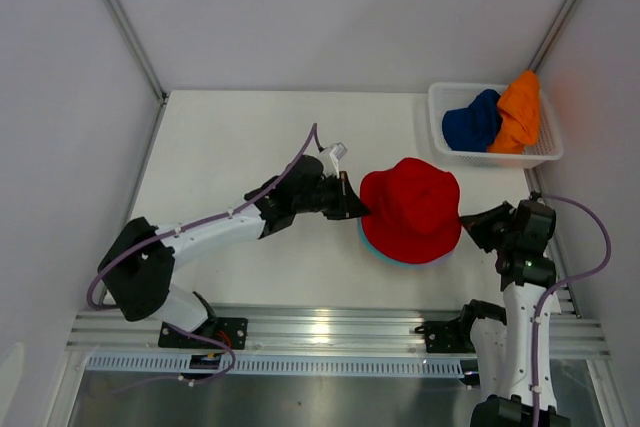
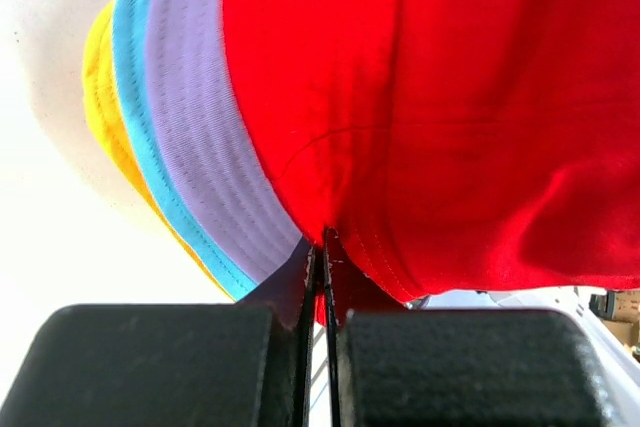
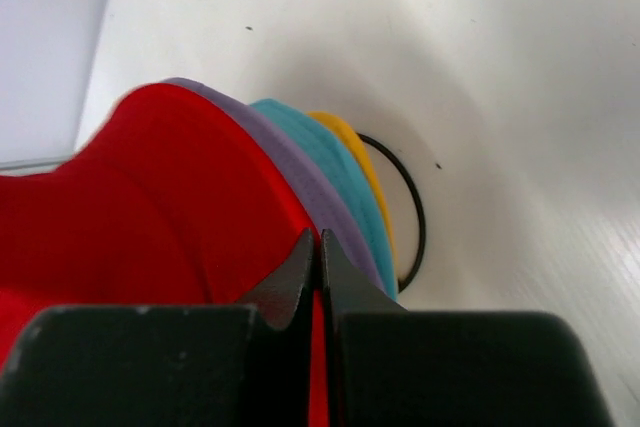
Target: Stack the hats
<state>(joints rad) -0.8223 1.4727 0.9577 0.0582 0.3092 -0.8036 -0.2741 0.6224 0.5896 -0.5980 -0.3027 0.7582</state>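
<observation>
The red hat (image 1: 411, 209) sits on top of a stack in the middle of the table. Under it lie the lavender hat (image 2: 205, 127), the teal hat (image 2: 135, 97) and the yellow hat (image 2: 100, 97), only their brims showing. My left gripper (image 1: 352, 209) is shut on the red hat's brim at its left edge (image 2: 325, 247). My right gripper (image 1: 468, 219) is shut on the red brim at its right edge (image 3: 320, 247). The orange hat (image 1: 518, 112) and the dark blue hat (image 1: 472, 122) lie in the white basket (image 1: 545, 152).
The white mesh basket stands at the back right corner by the wall. A black wire ring (image 3: 412, 212) of the stand shows under the stack in the right wrist view. An aluminium rail (image 1: 330, 332) runs along the near edge.
</observation>
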